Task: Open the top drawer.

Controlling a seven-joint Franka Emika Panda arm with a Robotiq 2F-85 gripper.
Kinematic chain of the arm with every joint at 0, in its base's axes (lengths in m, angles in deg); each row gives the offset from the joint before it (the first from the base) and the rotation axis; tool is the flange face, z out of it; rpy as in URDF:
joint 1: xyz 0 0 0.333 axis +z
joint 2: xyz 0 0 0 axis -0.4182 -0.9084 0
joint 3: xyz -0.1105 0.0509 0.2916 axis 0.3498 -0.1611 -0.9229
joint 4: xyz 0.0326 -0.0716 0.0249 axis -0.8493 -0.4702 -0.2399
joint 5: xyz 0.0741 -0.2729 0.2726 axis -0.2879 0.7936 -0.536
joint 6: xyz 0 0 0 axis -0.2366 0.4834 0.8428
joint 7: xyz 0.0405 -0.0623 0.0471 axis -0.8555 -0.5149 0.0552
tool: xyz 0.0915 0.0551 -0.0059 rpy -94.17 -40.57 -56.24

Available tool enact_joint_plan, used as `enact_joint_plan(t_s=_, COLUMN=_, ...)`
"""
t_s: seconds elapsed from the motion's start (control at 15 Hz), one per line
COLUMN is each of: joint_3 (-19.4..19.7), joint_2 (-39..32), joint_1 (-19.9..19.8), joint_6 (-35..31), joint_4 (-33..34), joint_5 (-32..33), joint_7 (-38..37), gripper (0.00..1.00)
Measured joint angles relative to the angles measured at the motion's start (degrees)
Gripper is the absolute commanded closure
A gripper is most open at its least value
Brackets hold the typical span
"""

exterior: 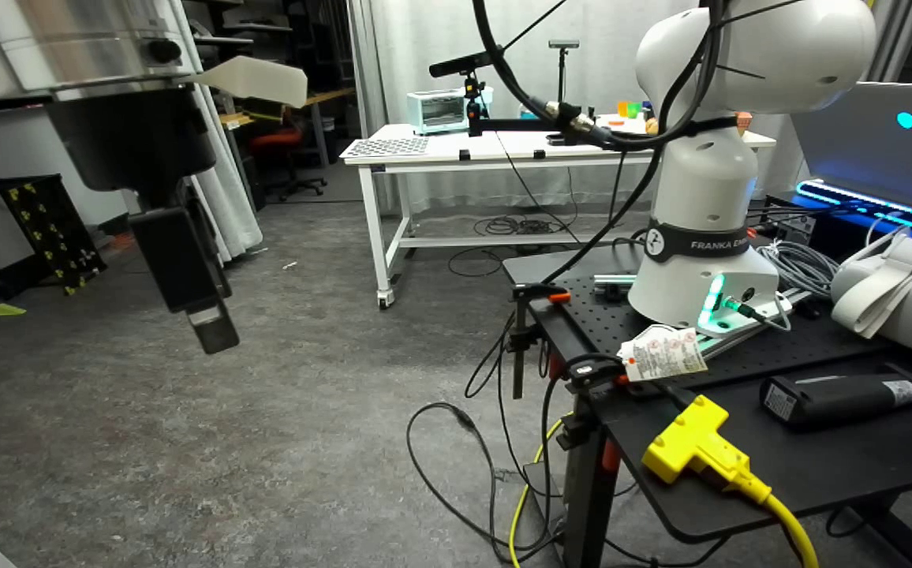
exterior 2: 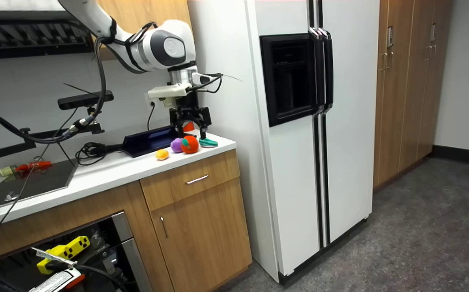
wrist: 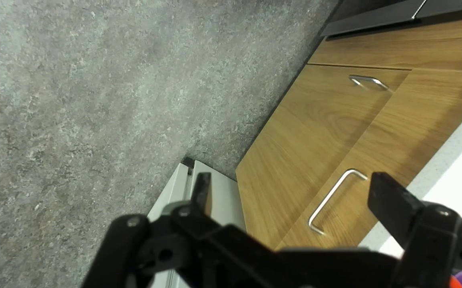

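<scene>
Around the robot arm (exterior: 707,177), a black band (exterior: 708,244) is showing "FRANKA EM" in white capitals — the lettering is curving out of sight — beside a round white emblem (exterior: 655,241). A white tag (exterior: 665,359) and a sticker (exterior: 779,401) on a black device (exterior: 839,402) are carrying print too small to read.

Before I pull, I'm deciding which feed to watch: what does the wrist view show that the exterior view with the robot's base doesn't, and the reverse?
Of the two, only the wrist view shows the closed top drawer, its handle and the cabinet door beneath.

Only that exterior view shows the robot's base, the laptop, the yellow power splitter and the white table.

Both share the gray floor and the gripper: plainly open in the wrist view, its opening unclear from the exterior angle.
</scene>
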Motion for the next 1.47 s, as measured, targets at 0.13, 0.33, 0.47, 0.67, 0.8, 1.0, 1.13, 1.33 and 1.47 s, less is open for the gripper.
enact_joint_plan(t_s=0.13, joint_3=0.03, joint_2=-0.82, joint_1=-0.2, joint_6=-0.8, joint_4=0.04, joint_5=0.0, joint_7=0.11, gripper=0.0)
enact_joint_plan(t_s=0.33, joint_3=0.03, joint_2=-3.86, joint_1=-0.81, joint_6=-5.97, joint_4=0.35, joint_5=-0.95, joint_7=0.49, gripper=0.0)
enact_joint_plan(t_s=0.47, joint_3=0.02, joint_2=-6.8, joint_1=-1.59, joint_6=-9.83, joint_4=1.01, joint_5=-2.38, joint_7=0.97, gripper=0.0)
enact_joint_plan(t_s=0.67, joint_3=-0.07, joint_2=-11.9, joint_1=-2.95, joint_6=-13.71, joint_4=3.32, joint_5=-4.37, joint_7=2.32, gripper=0.0)
enact_joint_plan(t_s=0.8, joint_3=-0.3, joint_2=-15.2, joint_1=-3.51, joint_6=-14.44, joint_4=5.7, joint_5=-5.02, joint_7=3.17, gripper=0.0)
enact_joint_plan(t_s=1.0, joint_3=-1.41, joint_2=-19.72, joint_1=-3.69, joint_6=-14.44, joint_4=9.91, joint_5=-5.4, joint_7=3.91, gripper=0.0)
enact_joint_plan(t_s=1.13, joint_3=-2.65, joint_2=-22.29, joint_1=-3.71, joint_6=-14.43, joint_4=12.4, joint_5=-5.51, joint_7=4.23, gripper=0.0)
enact_joint_plan(t_s=1.33, joint_3=-4.71, joint_2=-25.68, joint_1=-3.81, joint_6=-14.31, joint_4=15.42, joint_5=-6.68, joint_7=5.37, gripper=0.0)
enact_joint_plan(t_s=1.47, joint_3=-6.07, joint_2=-27.6, joint_1=-3.93, joint_6=-14.03, joint_4=16.97, joint_5=-7.52, joint_7=6.43, gripper=0.0)
